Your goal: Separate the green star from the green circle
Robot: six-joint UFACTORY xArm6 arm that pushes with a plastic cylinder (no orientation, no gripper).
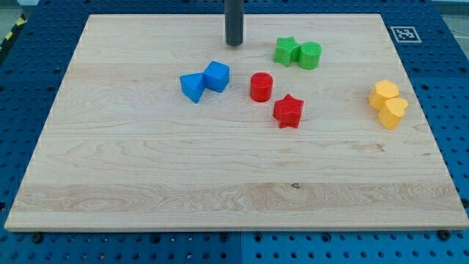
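— What is seen in the camera view?
— A pale wooden board (234, 183) is laid on a blue perforated table (454, 110). The green star (286, 50) is found far right of centre, touching the green circle (309, 55).
— And my tip (234, 43)?
— It is set down left of the star, apart; no jaws are fitted.

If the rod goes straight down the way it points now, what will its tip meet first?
Only the wooden board. My tip already sits at or near the board surface, near the view's top, with no block under it. The green star lies to its right, apart from it, though depth is hard to judge.
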